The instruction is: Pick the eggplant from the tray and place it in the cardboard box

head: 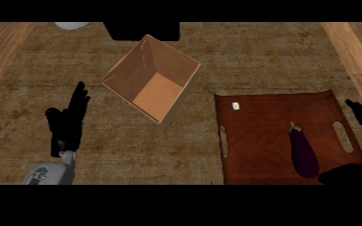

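Lying on the brown tray (268, 139), the eggplant (304, 152) sits untouched, well apart from the cardboard box (152, 79).

Nearest the lower edge, the right hand (341, 174) shows only as a dark mass at the tray's near right corner, just beside the eggplant's blunt end, with another black tip at the right border; most of it is cut off, so whether its fingers are straight or curled cannot be told. The eggplant is deep purple, long and slim, its green stem pointing away, lying near the tray's right handle slot. The left hand (67, 119) rests open at the left, fingers straight and pointing up, holding nothing. A small white object (235, 106) on the tray's far left part is too small to identify. Farther back, the box stands open and tilted on the tabletop. At the far edge, a dark block (141, 30) and a pale round thing (72, 25) are cut off.
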Motion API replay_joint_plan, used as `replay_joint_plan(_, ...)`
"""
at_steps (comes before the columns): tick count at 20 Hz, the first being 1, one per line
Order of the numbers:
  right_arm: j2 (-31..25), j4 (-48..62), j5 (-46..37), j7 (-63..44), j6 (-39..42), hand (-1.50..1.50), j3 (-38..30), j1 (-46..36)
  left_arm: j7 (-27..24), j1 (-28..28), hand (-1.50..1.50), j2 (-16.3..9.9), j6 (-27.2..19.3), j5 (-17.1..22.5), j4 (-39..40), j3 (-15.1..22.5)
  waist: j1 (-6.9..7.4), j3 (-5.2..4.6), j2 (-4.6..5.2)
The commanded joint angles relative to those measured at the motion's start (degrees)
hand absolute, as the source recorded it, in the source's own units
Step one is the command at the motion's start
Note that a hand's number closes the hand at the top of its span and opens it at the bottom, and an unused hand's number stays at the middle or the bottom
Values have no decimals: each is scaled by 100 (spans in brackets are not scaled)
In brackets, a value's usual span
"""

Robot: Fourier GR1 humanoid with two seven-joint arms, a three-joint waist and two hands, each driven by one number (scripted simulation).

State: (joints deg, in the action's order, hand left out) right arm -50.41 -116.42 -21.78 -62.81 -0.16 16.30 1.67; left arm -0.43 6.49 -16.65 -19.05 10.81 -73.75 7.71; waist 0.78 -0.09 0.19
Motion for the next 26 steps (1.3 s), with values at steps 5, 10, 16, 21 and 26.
replay_joint_plan(5, 662, 258, -50, -1468, 671, -150, 497, -506, 71, -174, 0, 64, -12, -71, -233, -12, -2, 4, -22)
replay_joint_plan(10, 1254, 896, -193, -1484, 726, -150, 549, -1040, 205, 131, 0, -10, 121, -67, -40, -166, -11, 5, -11)
replay_joint_plan(16, 1543, 1483, -506, -1613, 1048, -150, 690, -1371, -77, -48, 0, 10, 254, -45, 97, -277, -5, 1, -6)
replay_joint_plan(21, 1881, 1835, -784, -1537, 976, -150, 710, -1312, 12, 108, 0, 66, 160, -134, 131, -311, -47, 5, -12)
replay_joint_plan(26, 2142, 1873, -987, -1539, 930, -150, 551, -1279, -132, -204, 0, 158, 264, -123, 95, -299, -70, 5, -25)
